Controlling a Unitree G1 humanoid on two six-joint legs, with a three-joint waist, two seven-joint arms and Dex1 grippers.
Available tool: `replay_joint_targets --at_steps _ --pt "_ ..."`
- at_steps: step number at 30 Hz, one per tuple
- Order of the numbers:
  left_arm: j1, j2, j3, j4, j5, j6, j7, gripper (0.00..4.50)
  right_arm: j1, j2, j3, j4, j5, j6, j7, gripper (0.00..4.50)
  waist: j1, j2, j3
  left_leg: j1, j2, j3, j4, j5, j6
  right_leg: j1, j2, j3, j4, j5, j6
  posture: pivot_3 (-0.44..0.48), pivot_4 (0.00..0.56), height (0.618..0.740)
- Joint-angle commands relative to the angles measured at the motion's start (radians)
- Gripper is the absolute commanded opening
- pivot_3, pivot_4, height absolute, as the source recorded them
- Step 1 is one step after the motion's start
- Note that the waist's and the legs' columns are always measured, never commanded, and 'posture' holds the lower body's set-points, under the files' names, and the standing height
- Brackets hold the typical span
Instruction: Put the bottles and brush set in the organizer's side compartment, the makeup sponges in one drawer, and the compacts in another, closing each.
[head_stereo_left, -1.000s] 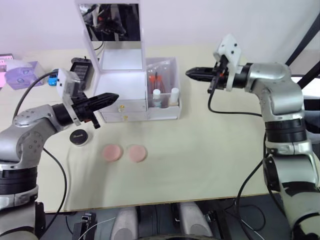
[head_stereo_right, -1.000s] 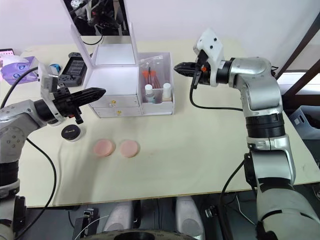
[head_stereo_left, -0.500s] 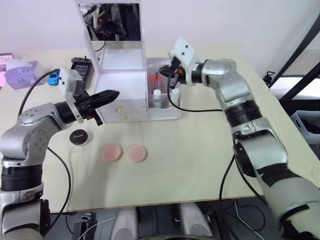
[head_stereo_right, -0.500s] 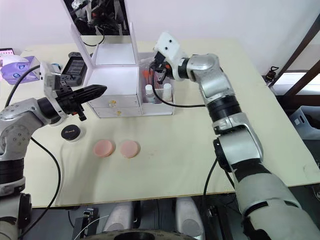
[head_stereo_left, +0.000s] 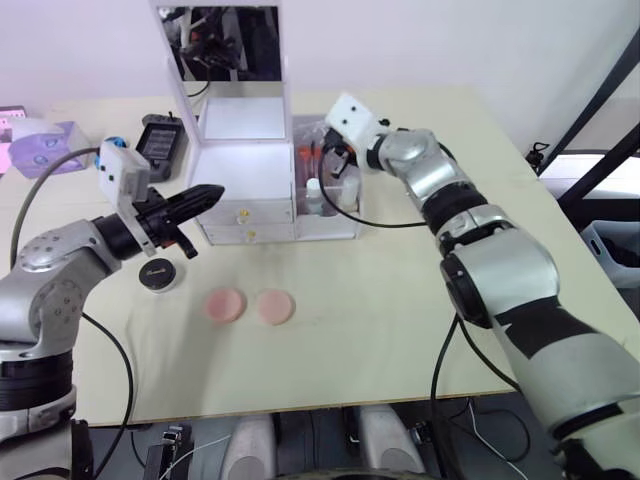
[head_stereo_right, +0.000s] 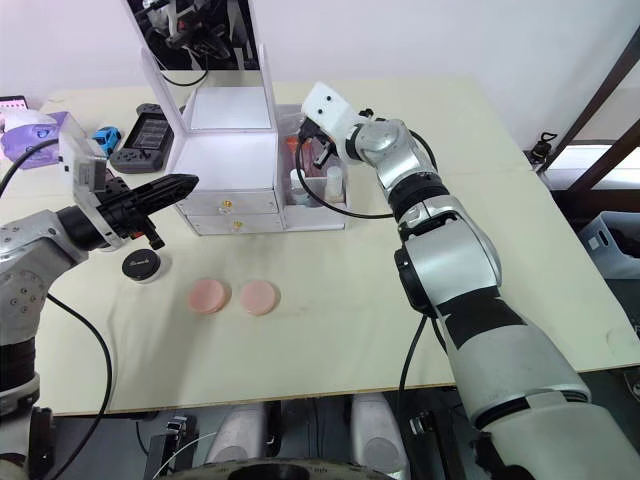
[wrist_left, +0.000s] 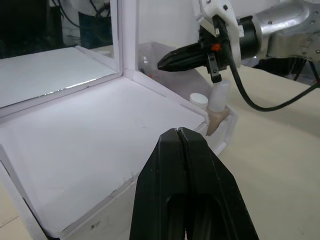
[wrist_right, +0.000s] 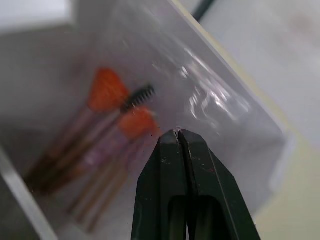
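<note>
With bottles (head_stereo_left: 318, 193) and brush set (wrist_right: 107, 135) already in the organizer's side compartment (head_stereo_left: 345, 215), two pink makeup sponges (head_stereo_left: 248, 306) lie on the worktop (head_stereo_left: 400, 300) before the closed drawers (head_stereo_left: 248, 222). Likely soft, light, squashy: pinch each across its edge. Black compact (head_stereo_left: 158, 274) looks rigid, slick. Left tool (head_stereo_left: 210, 196) and right tool (wrist_left: 167, 62) both pinched closed, empty.

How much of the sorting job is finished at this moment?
Done: two bottles and the brush set stand in the organizer's side compartment. In hand: nothing; the shut right gripper hovers there. Left: both sponges, the compacts, both drawers.
</note>
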Motion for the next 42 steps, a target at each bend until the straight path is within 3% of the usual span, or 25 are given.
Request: replay_joint_targets --at_steps 1,5,11,16,17,20,23,26,27,32,37,42 --pt "-0.013 0.003 0.019 -0.029 -0.014 -0.006 0.003 0.00 -0.038 -0.016 -0.033 -0.022 -0.003 -0.027 0.002 0.05 -0.001 0.000 0.000 0.000 0.000 0.000 0.000 0.000 0.000 0.000 0.000 0.000 0.000 0.000 0.000 0.000 0.150 0.740" --pt "-0.031 0.005 0.005 -0.004 -0.009 -0.014 -0.009 0.00 -0.051 -0.027 -0.080 -0.045 0.036 -0.068 0.088 0.05 -0.001 0.000 0.000 0.000 0.000 0.000 -0.001 0.000 0.000 0.000 0.000 0.000 0.000 0.001 0.001 0.000 0.150 0.740" --pt "-0.049 0.016 0.008 0.041 0.006 -0.035 -0.031 0.00 -0.030 -0.107 -0.174 -0.207 0.159 -0.035 0.399 0.05 0.002 0.000 0.000 0.000 0.000 0.000 0.000 0.000 0.000 0.000 0.001 0.000 0.000 0.001 0.002 0.000 0.150 0.740" --pt "-0.041 0.040 0.035 0.073 0.023 -0.048 -0.053 0.00 0.188 -0.243 -0.218 -0.698 0.306 0.241 0.586 0.05 0.008 -0.001 0.000 0.000 0.000 0.000 -0.001 0.000 0.000 0.000 0.000 0.000 -0.001 0.001 0.004 0.000 0.150 0.740" --pt "-0.038 0.048 0.046 0.087 0.024 -0.052 -0.060 0.00 0.261 -0.280 -0.230 -0.823 0.331 0.304 0.595 0.29 0.009 -0.001 0.000 0.000 0.000 -0.001 -0.001 0.000 0.000 0.001 0.000 -0.001 -0.001 0.001 0.004 0.000 0.150 0.740" --pt "-0.030 0.075 0.080 0.151 0.044 -0.090 -0.082 0.88 0.475 -0.398 -0.275 -1.136 0.406 0.487 0.609 1.35 0.013 0.000 0.000 0.000 0.000 0.000 -0.001 0.000 0.000 0.001 0.000 -0.001 -0.001 0.001 0.004 0.000 0.150 0.740" --pt "-0.002 0.114 0.115 0.241 0.087 -0.157 -0.122 2.25 0.643 -0.465 -0.389 -1.318 0.502 0.611 0.564 2.77 0.012 0.002 0.001 0.001 0.000 0.001 -0.001 0.000 0.000 0.000 0.000 0.000 0.000 -0.001 0.001 0.000 0.150 0.740" --pt "0.028 0.150 0.142 0.343 0.134 -0.235 -0.163 3.93 0.809 -0.515 -0.476 -1.414 0.529 0.626 0.525 4.39 0.006 0.001 0.001 0.002 0.001 0.002 0.000 0.000 0.000 0.000 0.000 0.001 0.000 -0.001 0.000 0.000 0.150 0.740" --pt "0.041 0.163 0.151 0.385 0.154 -0.268 -0.176 4.42 0.874 -0.525 -0.516 -1.430 0.532 0.615 0.509 4.50 0.005 0.000 0.000 0.002 0.001 0.002 0.000 0.000 0.000 0.001 0.000 0.001 0.000 -0.001 0.001 0.000 0.150 0.740" --pt "0.079 0.210 0.199 0.585 0.225 -0.421 -0.211 4.47 1.122 -0.555 -0.664 -1.487 0.540 0.574 0.443 4.50 0.006 -0.001 -0.001 0.004 0.001 0.003 0.001 0.000 0.000 0.002 0.000 0.001 -0.001 -0.003 0.003 0.000 0.150 0.740" --pt "0.099 0.236 0.227 0.714 0.257 -0.509 -0.226 4.47 1.247 -0.564 -0.748 -1.492 0.544 0.545 0.387 4.50 0.006 -0.001 -0.001 0.005 0.001 0.006 0.001 0.000 0.000 0.002 -0.002 0.003 -0.001 -0.002 0.002 0.000 0.150 0.740" --pt "0.105 0.231 0.229 0.744 0.259 -0.528 -0.230 4.47 1.276 -0.568 -0.734 -1.449 0.530 0.505 0.345 4.50 0.007 -0.002 -0.001 0.005 0.001 0.007 0.000 -0.001 0.000 0.001 -0.002 0.002 -0.001 -0.002 0.002 0.000 0.150 0.740"
